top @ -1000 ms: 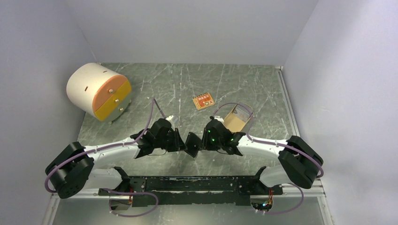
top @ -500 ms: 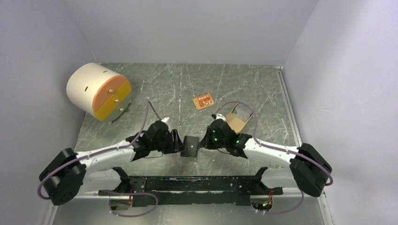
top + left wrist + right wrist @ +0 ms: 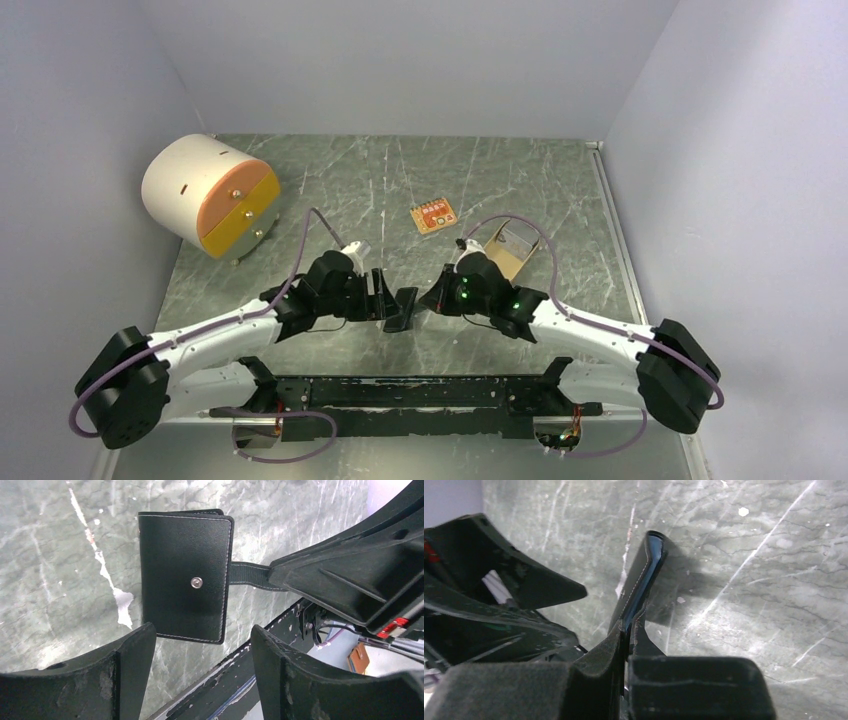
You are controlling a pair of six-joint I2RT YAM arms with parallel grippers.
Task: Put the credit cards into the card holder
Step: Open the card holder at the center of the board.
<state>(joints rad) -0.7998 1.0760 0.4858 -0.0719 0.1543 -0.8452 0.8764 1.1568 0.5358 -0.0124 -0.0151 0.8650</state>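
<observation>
One wallet point(image 3: 402, 308) held above the counter point(image 3: 560, 190). Beyond the wallet: one white drum point(image 3: 190, 175) with three drawers point(image 3: 232, 190) (orange above yellow above grey-green), one orange tile point(image 3: 433, 216), one tan box point(image 3: 505, 256). Flanking the wallet, two claws: left claw point(image 3: 383, 298), right claw point(image 3: 425, 300).

A scratched green marble table point(image 3: 400, 180) carried a white drawer drum point(image 3: 205, 195), an orange board point(image 3: 433, 215) and a tan box point(image 3: 510, 258).

Left tool point(image 3: 198, 634) spread; right tool point(image 3: 629, 631) pinches card holder point(image 3: 644, 572).
</observation>
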